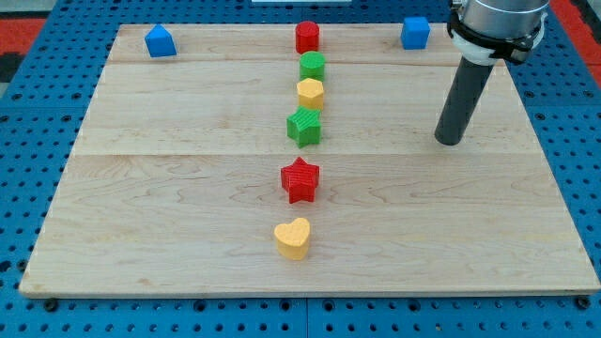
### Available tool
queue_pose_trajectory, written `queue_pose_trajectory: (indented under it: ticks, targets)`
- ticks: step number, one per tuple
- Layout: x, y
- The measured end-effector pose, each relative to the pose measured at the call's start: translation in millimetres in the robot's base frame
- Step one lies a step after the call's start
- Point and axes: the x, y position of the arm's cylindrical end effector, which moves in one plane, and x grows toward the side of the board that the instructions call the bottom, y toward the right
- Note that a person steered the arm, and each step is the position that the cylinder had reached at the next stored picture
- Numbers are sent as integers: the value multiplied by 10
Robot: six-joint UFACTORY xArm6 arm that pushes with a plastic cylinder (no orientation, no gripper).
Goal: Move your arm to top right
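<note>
I can read no writing, brand or label anywhere from here: the blocks are plain and the arm's housing shows no mark. My arm is cut off by the view's top edge, so I see only its grey collar, a white ring and the straight dark rod (462, 103) below it; there are no jaws on this rig, so nothing is open, closed or held. My tip (450, 142) rests on the light wooden counter (169, 207) in the upper right part, well apart from every block, below and to the right of the blue block (415, 32) at the top edge, whose exact shape I cannot make out. Down the middle runs a column: a red cylinder-like block (307, 38), a green rounded block (313, 66) just below it, a yellow hexagon-like block (311, 93) touching or nearly touching that one, a green star-like block (304, 126), a red star block (300, 179) and a yellow heart block (293, 238). A blue house-shaped block (161, 41) sits at the top left. The counter is pale planked wood lying on a blue perforated base (28, 122), with red patches at the view's top corners.
</note>
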Motion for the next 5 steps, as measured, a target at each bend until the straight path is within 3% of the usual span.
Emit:
queue_pose_trajectory:
  ticks: [5]
  targets:
    - [-10,31]
